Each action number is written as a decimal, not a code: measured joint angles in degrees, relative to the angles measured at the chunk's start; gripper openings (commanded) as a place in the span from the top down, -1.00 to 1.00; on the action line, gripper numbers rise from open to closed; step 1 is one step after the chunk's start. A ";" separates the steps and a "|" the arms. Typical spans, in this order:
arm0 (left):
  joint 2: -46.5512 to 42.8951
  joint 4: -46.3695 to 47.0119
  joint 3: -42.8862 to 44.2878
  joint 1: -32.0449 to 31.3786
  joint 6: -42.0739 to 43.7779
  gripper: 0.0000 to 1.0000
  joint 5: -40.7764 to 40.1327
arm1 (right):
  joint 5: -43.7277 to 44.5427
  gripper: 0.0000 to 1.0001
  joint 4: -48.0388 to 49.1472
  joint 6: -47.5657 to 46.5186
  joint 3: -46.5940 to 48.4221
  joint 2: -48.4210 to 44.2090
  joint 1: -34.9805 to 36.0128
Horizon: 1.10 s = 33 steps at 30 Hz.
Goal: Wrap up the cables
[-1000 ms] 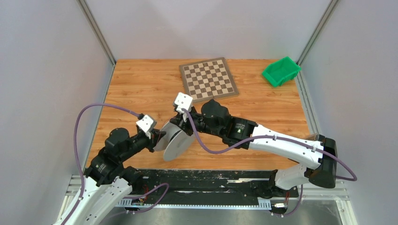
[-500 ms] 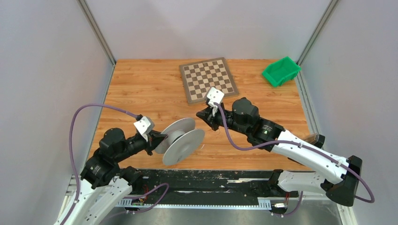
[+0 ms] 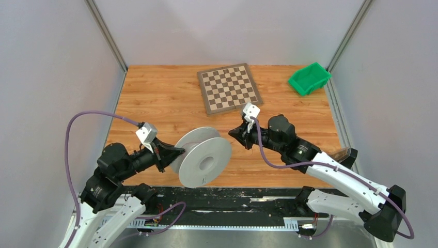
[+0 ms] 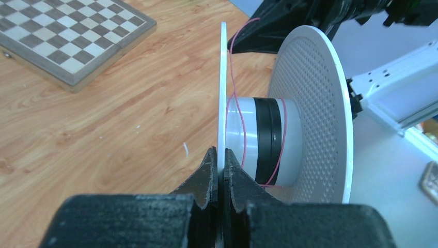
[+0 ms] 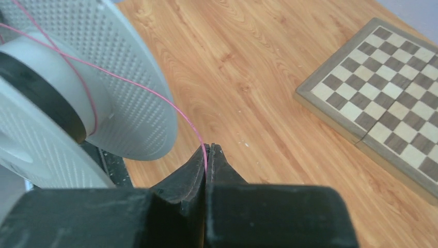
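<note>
Desk: wood-grain, grey walls; chessboard, green bin at far side.
Spool: near edge, between tools.
Left tool: pinching spool flange.
Right tool: pinching pink cable leading from spool.

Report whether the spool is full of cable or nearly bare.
Nearly bare. In the left wrist view only a few turns of pink cable cross the hub of the spool; its white and black surface shows through.
</note>
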 measured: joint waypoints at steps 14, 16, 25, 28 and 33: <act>-1.40 6.56 1.86 0.00 -22.60 1.00 -8.33 | -7.58 0.93 9.75 12.26 -9.81 -7.63 0.00; -1.90 8.13 1.46 0.00 -25.70 1.00 -9.55 | -9.70 0.94 12.50 15.23 -11.32 -7.41 0.00; -4.20 13.31 -3.32 0.00 -33.70 1.00 -15.63 | -13.11 1.00 24.15 25.64 -18.36 -7.06 1.88; -4.59 14.25 -4.66 0.00 -35.30 1.00 -18.16 | -13.20 1.00 27.54 27.47 -18.82 -5.97 3.41; -5.75 17.57 -7.06 0.00 -36.35 1.00 -21.46 | -14.95 1.00 32.68 30.91 -19.30 -3.78 4.61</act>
